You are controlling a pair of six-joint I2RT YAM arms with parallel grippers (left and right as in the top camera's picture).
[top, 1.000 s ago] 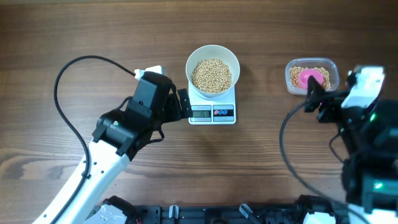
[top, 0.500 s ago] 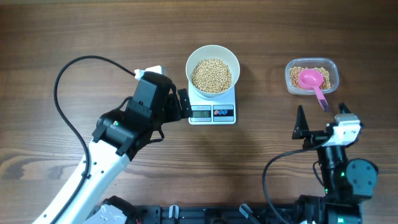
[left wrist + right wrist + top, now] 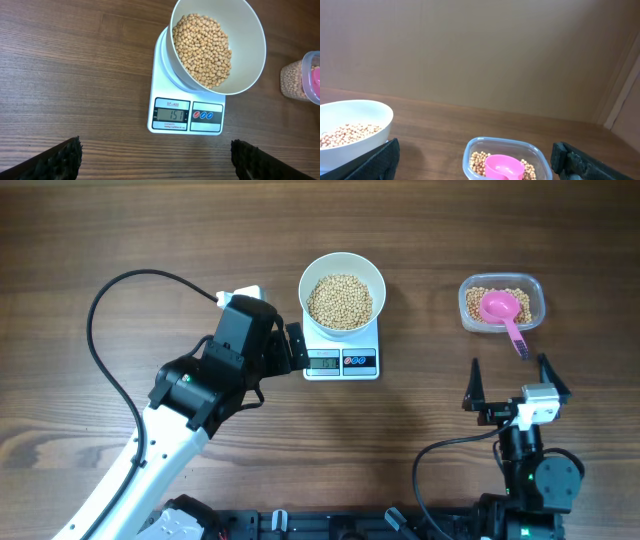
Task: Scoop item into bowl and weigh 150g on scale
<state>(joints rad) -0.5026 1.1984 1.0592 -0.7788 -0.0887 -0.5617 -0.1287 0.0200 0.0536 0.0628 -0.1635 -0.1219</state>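
The white bowl [image 3: 310, 275] stands on the white scale [image 3: 341, 362], with tan beans [image 3: 340, 300] heaped inside. In the left wrist view the bowl [image 3: 247, 45] and its beans [image 3: 202, 47] sit above the scale [image 3: 187, 115], whose display reads 151. My left gripper [image 3: 293, 347] is open just left of the scale's panel, and nothing lies between its fingers [image 3: 156, 150]. My right gripper [image 3: 510, 383] is open near the front right, apart from everything. Its wrist view [image 3: 476, 150] looks level across the table at the bowl [image 3: 355, 112].
A clear plastic container [image 3: 535, 295] at the back right holds more beans and a pink scoop [image 3: 500, 306], whose handle sticks out toward my right gripper. The container [image 3: 502, 145] and scoop [image 3: 504, 165] lie ahead of the right fingers. A black cable [image 3: 100, 310] loops at left.
My right arm has drawn back from the container toward the table's front edge, leaving the pink scoop lying in it. The left arm, bowl and scale have not moved.
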